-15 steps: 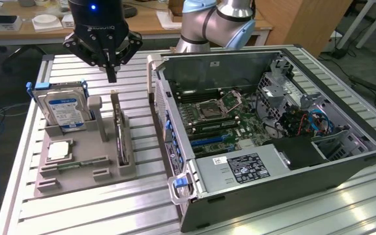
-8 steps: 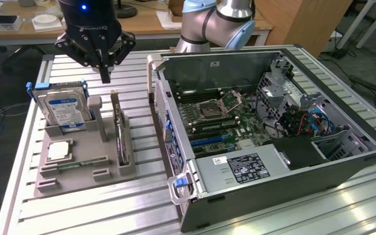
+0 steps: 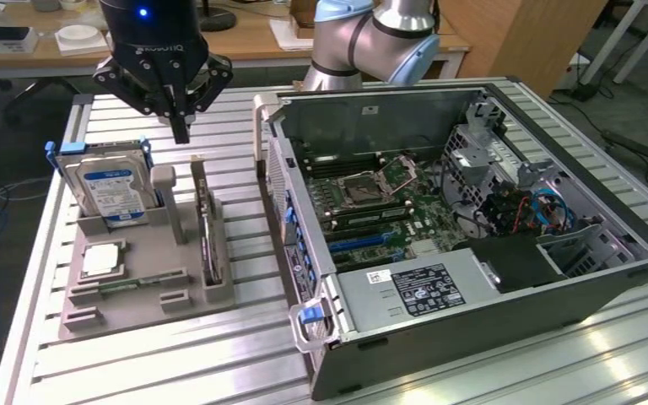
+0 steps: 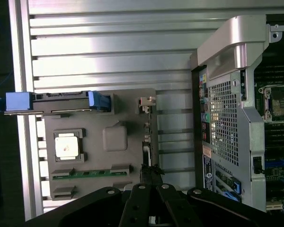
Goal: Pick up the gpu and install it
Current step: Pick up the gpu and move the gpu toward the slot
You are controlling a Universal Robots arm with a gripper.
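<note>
Slatted alu counter [image 3: 132, 371] carries everything. PC case [image 3: 504, 329] lies on its side w/ panel off, so the motherboard [image 3: 369, 211] faces up, prob. so the arm can reach the slots from above. Gripper [image 3: 181, 135] hangs pointing straight down over the case side of the grey parts holder [image 3: 144, 312]; fingers are closed together, holding nothing.

The holder keeps each part in its own slot. Hard drive [image 3: 110, 190] stands upright at the back. The gpu [image 3: 206, 232] stands on its long edge in a narrow slot along the holder's side nearest the case, top edge exposed, likely for a pinch from above. Fingertips sit well above it, not touching; in the wrist view they line up w/ the card's edge.

Room: open air above the card, only a narrow strip of counter btwn holder and case wall, drive bracket close on the other side. Square chip [image 3: 101, 260] and green memory stick [image 3: 132, 283] lie flat, low, out of the way
</note>
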